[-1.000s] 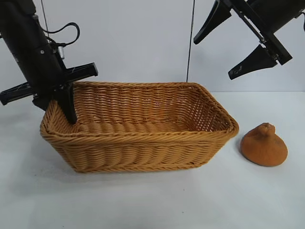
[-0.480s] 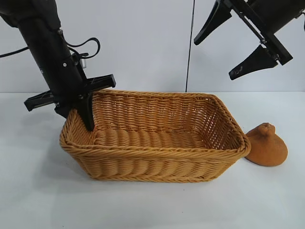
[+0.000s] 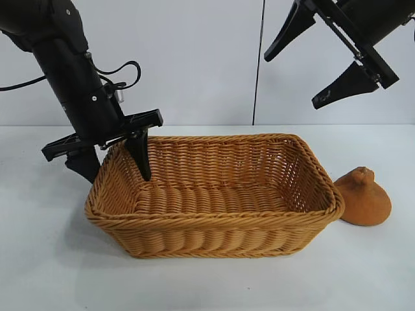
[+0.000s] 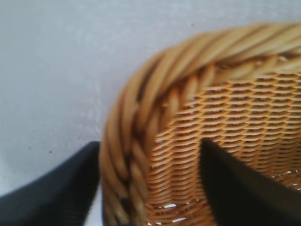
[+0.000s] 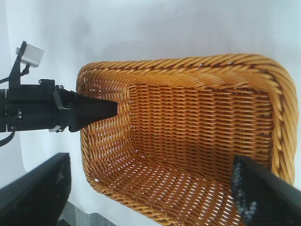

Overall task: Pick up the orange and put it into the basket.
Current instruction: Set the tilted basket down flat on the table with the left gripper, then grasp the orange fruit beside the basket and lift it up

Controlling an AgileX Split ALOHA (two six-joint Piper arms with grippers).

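Note:
The orange [image 3: 363, 197], brownish with a knobby top, sits on the white table right beside the basket's right end. The tan wicker basket [image 3: 220, 221] stands mid-table and is empty. My left gripper [image 3: 118, 179] is open and straddles the basket's left rim [image 4: 136, 122], one finger inside and one outside, with a gap on each side. My right gripper [image 3: 290, 81] hangs open high at the upper right, above and behind the orange, holding nothing. The right wrist view looks down into the basket [image 5: 188, 63] and shows a left finger [image 5: 94, 110] at its end wall; the orange is out of that view.
A white table [image 3: 52, 259] runs in front of and left of the basket. A pale wall with a dark vertical seam [image 3: 258, 65] stands behind. A cable [image 3: 123, 68] loops from the left arm.
The left gripper pulled the basket rightward by its rim until it reached the orange, then opened and released the rim. The right arm stayed still.

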